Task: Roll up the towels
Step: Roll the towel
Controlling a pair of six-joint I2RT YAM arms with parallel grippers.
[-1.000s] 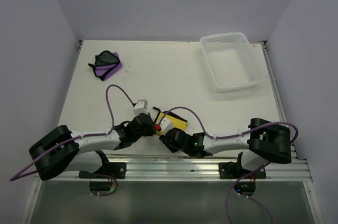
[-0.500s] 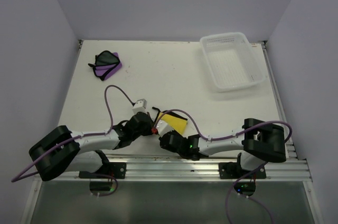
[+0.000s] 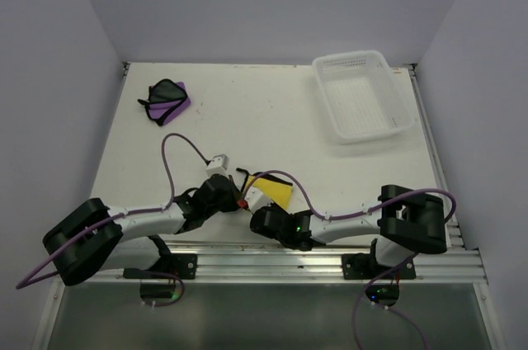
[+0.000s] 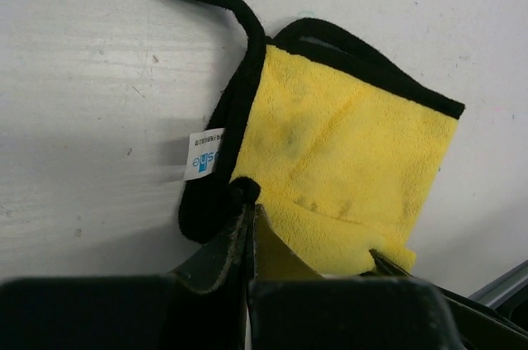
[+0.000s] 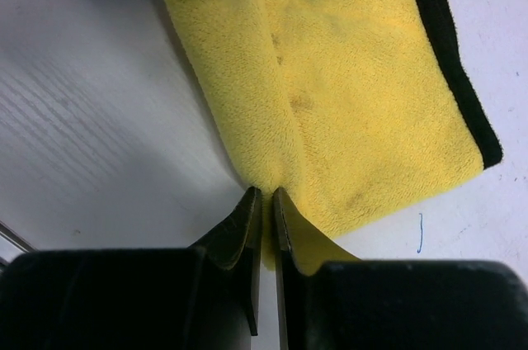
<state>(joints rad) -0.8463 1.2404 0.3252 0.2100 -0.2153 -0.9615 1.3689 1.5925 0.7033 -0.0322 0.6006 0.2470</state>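
purple towel (image 3: 169,101) is lying bunched at upper left of the top view, untouched. left gripper (image 4: 247,201) is pinching the black-edged corner of the yellow towel (image 4: 346,144), fingers closed on it, low centre. right gripper (image 5: 266,197) is nipping its folded near edge, nearly shut. looks like the roll is just starting; next move is probably turning both ends over together, keeping the fold tight.

The white table (image 3: 272,119) is carrying three things. A yellow towel (image 3: 276,191) is lying folded near the middle of its near edge, its black edging and loop showing. A purple towel (image 3: 169,101) is sitting crumpled near the far left corner. A white perforated basket (image 3: 363,96) is resting in the far right corner, well apart from both.
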